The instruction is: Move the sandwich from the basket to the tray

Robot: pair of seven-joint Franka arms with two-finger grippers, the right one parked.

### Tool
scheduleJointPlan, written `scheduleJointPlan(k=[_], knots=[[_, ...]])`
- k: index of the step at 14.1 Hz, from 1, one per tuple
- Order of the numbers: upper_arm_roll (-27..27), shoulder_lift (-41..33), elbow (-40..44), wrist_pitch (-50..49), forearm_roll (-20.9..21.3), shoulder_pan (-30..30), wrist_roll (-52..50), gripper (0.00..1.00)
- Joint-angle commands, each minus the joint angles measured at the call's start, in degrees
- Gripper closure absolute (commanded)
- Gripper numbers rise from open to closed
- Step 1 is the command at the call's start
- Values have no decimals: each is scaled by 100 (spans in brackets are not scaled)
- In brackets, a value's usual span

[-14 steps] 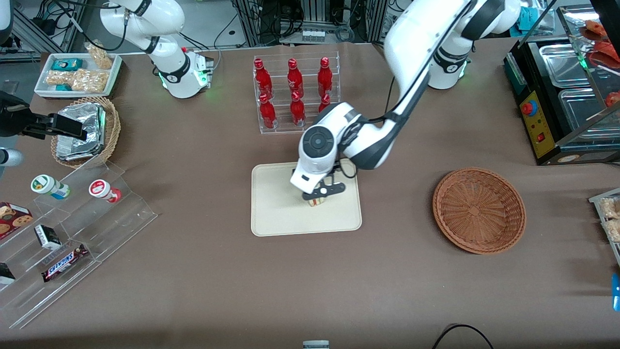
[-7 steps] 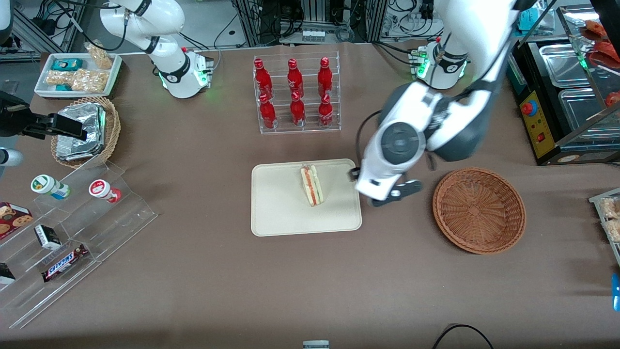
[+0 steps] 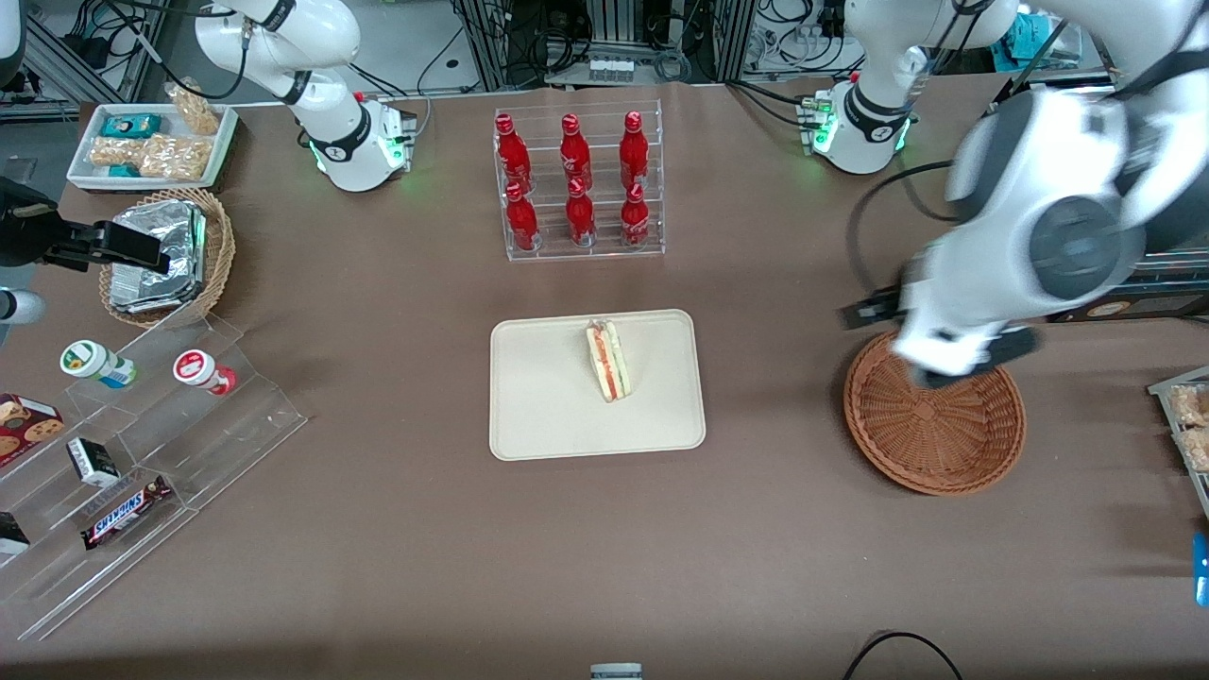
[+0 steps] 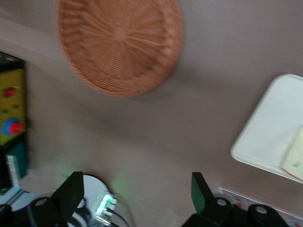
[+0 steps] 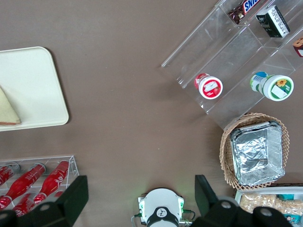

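Note:
The sandwich (image 3: pixel 608 361), a pale wedge with red-orange filling, lies on the cream tray (image 3: pixel 538 406) in the middle of the table, with nothing holding it. The wrist views show it too, the sandwich (image 4: pixel 296 156) on the tray (image 4: pixel 272 125) and the sandwich (image 5: pixel 7 112) at the tray (image 5: pixel 28 80) edge. The reddish-brown wicker basket (image 3: pixel 935 425) sits toward the working arm's end and holds nothing. My gripper (image 3: pixel 945 370) hangs over the basket's rim, well apart from the tray. The gripper (image 4: pixel 136 194) is open, with only bare table between its fingers, and the basket (image 4: pixel 118 45) is in that view.
A rack of red bottles (image 3: pixel 576 184) stands farther from the front camera than the tray. A black food warmer (image 3: pixel 1086 189) sits beside the basket at the working arm's end. A tan basket of foil packs (image 3: pixel 165 255) and clear snack steps (image 3: pixel 142 425) lie toward the parked arm's end.
The gripper was down on the sandwich on the tray, then let it go. It has since risen and swung away to hang over the basket. The sandwich stays on the tray.

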Motion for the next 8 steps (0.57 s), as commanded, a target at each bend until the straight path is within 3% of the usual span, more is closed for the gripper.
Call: scheduleJointPlan(k=[1,5,8], knots=[[114,-355,-61,-412,233,270,542,0],[186,-461,368,-1132,-135,1070,2080,0],[195,-408,1019,-1319,-348,1256,2092,0]])
